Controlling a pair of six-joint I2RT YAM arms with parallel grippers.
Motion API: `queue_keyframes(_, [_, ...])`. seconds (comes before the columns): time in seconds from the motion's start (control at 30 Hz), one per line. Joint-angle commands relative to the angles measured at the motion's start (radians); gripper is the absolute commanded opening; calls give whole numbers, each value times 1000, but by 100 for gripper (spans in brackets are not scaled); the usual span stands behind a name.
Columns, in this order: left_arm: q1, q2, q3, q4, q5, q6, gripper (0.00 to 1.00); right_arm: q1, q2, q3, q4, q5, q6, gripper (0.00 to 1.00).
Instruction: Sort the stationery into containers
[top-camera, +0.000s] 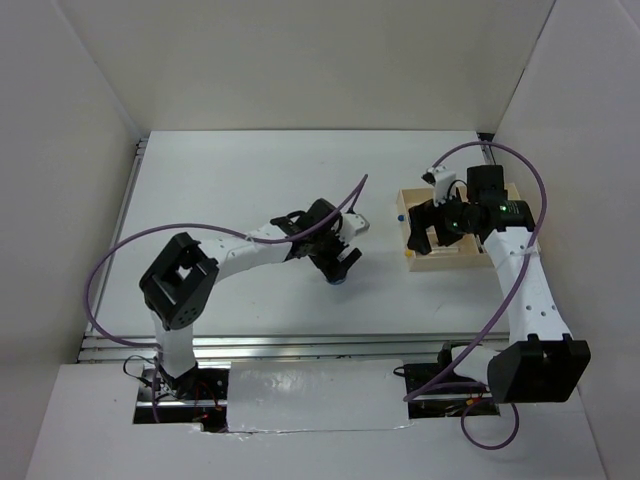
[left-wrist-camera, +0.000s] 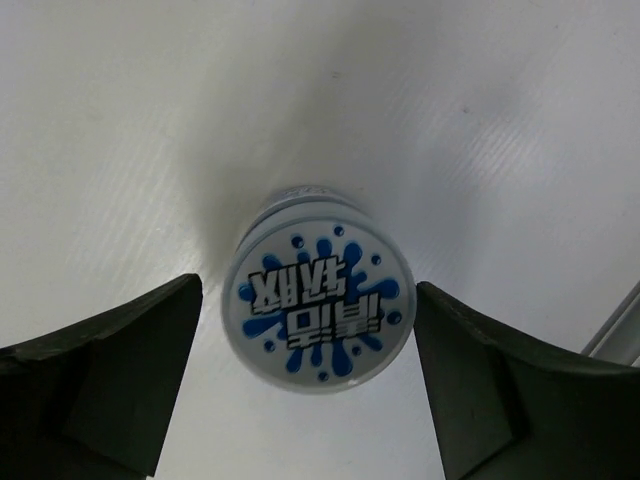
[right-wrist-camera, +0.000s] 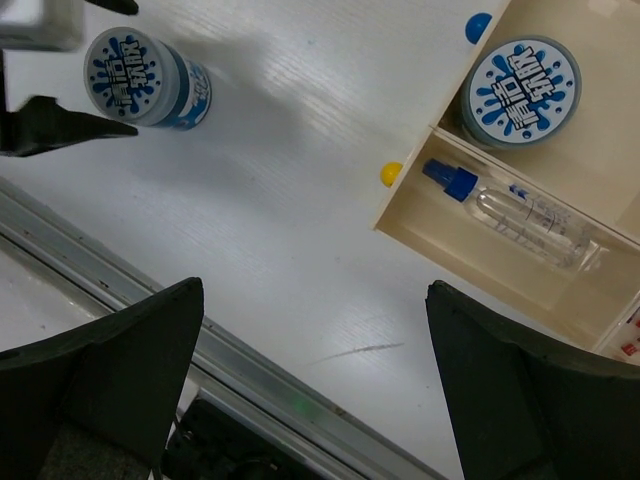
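Small round blue-and-white patterned roll (left-wrist-camera: 318, 300) upright on white table (left-wrist-camera: 120, 120), between parted, non-touching fingers of left gripper (left-wrist-camera: 307, 295). Move left gripper away, close right gripper on sides; carry to beige divided tray (right-wrist-camera: 610, 150), beside matching roll (right-wrist-camera: 522, 92). Right gripper (right-wrist-camera: 315, 290) parted, empty.

The tabletop (left-wrist-camera: 500, 120) is white and smooth, softly shiny, with fine parallel ribbing like plastic sheet. The roll (left-wrist-camera: 318, 312) has a glossy printed face, blue on white. The left gripper (left-wrist-camera: 308, 285) has jaws of dark, matt plastic. The tray (right-wrist-camera: 610, 120) is matt beige; wood or plastic, I cannot tell. The tube (right-wrist-camera: 525, 215) is clear, shiny plastic. The rail (right-wrist-camera: 230, 350) is dull brushed metal.
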Motion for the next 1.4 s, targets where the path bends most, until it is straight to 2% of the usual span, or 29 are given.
queue_keyframes(0.0, [37,-146,21,-19,69,8,99,12,-18,-1,35,15,-12,98])
queue_keyframes(0.2, [127,-401,38,-63,206,34,99,153,23,19,55,46,-9,100])
queue_keyframes(0.3, [247,-470,55,-92,244,20,99,267,76,20,78,63,3,100])
queue_keyframes(0.4, [435,-509,38,-143,282,12,99,383,161,42,92,86,24,100])
queue_keyframes(0.5, [561,-549,-20,-152,327,-12,99,469,260,77,110,120,66,100])
queue_keyframes(0.6, [633,-587,-82,-146,348,-14,99,528,331,115,127,146,104,100])
queue_keyframes(0.63, [646,-595,-114,-142,348,-58,99,538,375,128,133,150,113,100])
queue_keyframes(0.8, [687,-636,-182,-116,335,-74,99,604,483,180,156,192,178,100])
queue_keyframes(1.03, [694,-624,-195,-88,328,-104,99,669,575,201,187,244,215,100])
queue_keyframes(1.37, [687,-605,-186,-91,321,-98,99,687,664,244,211,272,233,100])
